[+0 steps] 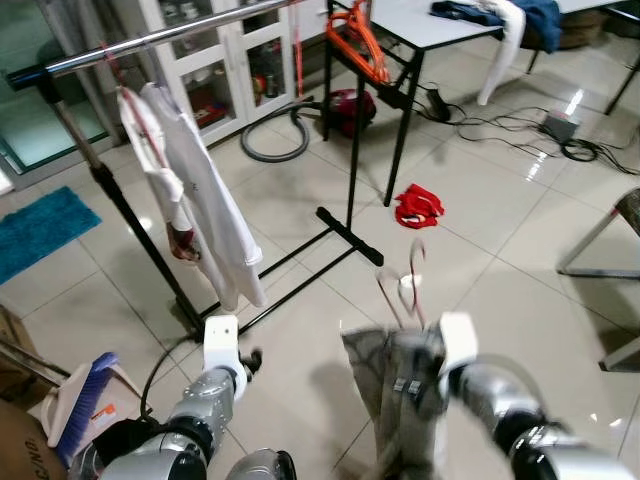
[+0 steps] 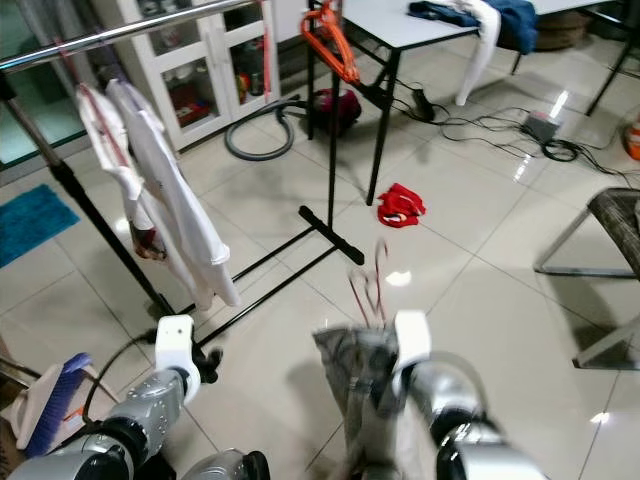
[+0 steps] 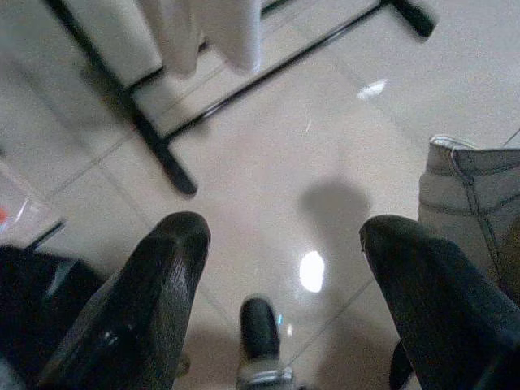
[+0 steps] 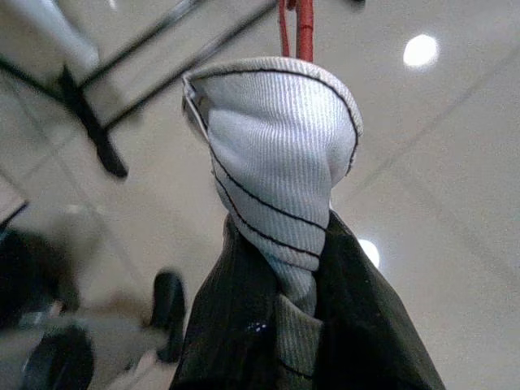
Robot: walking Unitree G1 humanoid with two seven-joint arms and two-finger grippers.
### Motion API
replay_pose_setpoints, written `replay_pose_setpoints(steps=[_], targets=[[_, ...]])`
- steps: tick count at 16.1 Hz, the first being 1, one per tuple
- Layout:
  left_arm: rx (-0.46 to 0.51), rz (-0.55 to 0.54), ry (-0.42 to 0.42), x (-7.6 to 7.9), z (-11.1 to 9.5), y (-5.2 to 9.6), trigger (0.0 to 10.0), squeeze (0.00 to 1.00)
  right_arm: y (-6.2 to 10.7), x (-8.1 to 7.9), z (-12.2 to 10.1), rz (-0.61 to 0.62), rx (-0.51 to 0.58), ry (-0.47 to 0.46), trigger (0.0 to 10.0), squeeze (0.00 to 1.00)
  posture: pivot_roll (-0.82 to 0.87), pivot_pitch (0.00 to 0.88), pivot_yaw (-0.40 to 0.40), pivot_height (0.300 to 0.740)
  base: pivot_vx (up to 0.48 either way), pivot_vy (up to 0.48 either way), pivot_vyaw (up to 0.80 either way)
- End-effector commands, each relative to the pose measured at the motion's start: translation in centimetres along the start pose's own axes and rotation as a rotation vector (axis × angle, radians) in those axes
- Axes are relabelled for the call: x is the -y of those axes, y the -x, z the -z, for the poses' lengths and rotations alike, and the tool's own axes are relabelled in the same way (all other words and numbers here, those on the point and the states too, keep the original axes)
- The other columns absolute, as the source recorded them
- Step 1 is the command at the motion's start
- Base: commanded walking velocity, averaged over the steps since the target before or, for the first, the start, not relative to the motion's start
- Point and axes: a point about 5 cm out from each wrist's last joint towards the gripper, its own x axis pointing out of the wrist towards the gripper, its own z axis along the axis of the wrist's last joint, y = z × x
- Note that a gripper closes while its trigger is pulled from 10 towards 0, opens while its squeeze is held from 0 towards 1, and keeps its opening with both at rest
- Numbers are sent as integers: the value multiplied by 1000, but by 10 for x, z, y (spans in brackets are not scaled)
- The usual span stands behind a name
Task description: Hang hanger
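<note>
The right gripper is clenched on grey ribbed trousers with thin dark stripes, bunched into a rounded fold around a red hanger. Seen from the head, the hanger's thin red hook rises blurred above the crumpled cloth, low and well in front of the clothes rack.

The rack is a smooth silver bar on slanted black legs, with long black feet lying flat on the glossy pale floor tiles. A white garment hangs limp from the bar, its folds reaching almost to the rack's feet. Beyond the rack stands a black-legged table with orange hangers dangling from its near corner. A small red cloth lies crumpled on the tiles past the rack's far foot.

The left gripper hangs low near the rack's base, its two rounded black fingers spread apart and holding nothing.
</note>
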Motion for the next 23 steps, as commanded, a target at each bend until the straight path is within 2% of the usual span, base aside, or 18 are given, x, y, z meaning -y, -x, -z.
replay_pose_setpoints(steps=[1, 2, 3, 5, 7, 8, 10, 12, 14, 15, 17, 18, 20, 21, 22, 23], targets=[[28, 14, -10, -1, 1, 1, 10000, 0, -1, -3, -28, -42, 87, 18, 10000, 0, -112, 0, 61, 740, 0, 0, 0], [150, 52, 13, 2, -15, 2, 10000, 0, 2, -1, -46, -88, 137, 42, 10000, 0, -112, 0, 61, 740, 0, 0, 0], [228, 65, 25, 4, -29, 2, 10000, 0, 4, -1, -55, -115, 164, 47, 10000, 0, -107, 0, 59, 740, 0, 0, 0], [478, 108, 85, 8, -77, 10, 10000, 0, 13, -1, -92, -168, 322, 93, 10000, 0, -94, 0, 56, 740, 0, 0, 0], [612, 128, 47, 12, -110, 18, 10000, 0, 21, 1, -116, -191, 389, 95, 10000, 0, -83, 0, 52, 740, 0, 0, 0], [650, 147, 38, 14, -125, 21, 10000, 0, 25, -3, -123, -287, 365, 105, 10000, 0, -79, 0, 49, 740, 0, 0, 0], [707, 182, -1, 18, -140, 28, 10000, 0, 37, -12, -135, -402, 405, 210, 10000, 0, -67, 0, 43, 740, 0, 0, 0], [749, 211, -50, 21, -150, 34, 10000, 0, 46, -15, -145, -445, 439, 276, 10000, 0, -64, 0, 41, 740, 0, 0, 0], [789, 276, -123, 26, -160, 42, 10000, 0, 58, -9, -165, -432, 489, 325, 10000, 0, -57, 0, 38, 740, 0, 0, 0], [814, 388, -220, 32, -168, 50, 10000, 0, 71, -5, -179, -463, 511, 392, 10000, 0, -54, 0, 36, 740, 0, 0, 0], [816, 513, -322, 36, -173, 60, 10000, 0, 78, -2, -183, -494, 490, 460, 10000, 0, -54, 0, 34, 740, 0, 0, 0], [783, 663, -409, 34, -177, 74, 10000, 0, 82, 0, -187, -502, 474, 513, 10000, 0, -49, 0, 33, 740, 0, 0, 0], [725, 773, -467, 30, -176, 83, 10000, 0, 86, 0, -191, -512, 475, 530, 10000, 0, -46, 0, 33, 740, 0, 0, 0], [641, 833, -540, 22, -171, 86, 10000, 0, 90, -3, -193, -543, 471, 559, 10000, 0, -41, 0, 33, 740, 0, 0, 0], [571, 846, -598, 13, -165, 84, 10000, 0, 93, -6, -194, -574, 471, 578, 10000, 0, -40, 0, 34, 740, 0, 0, 0], [546, 842, -612, 9, -162, 82, 10000, 0, 94, -8, -194, -587, 471, 586, 10000, 0, -40, 0, 34, 740, 0, 0, 0]])
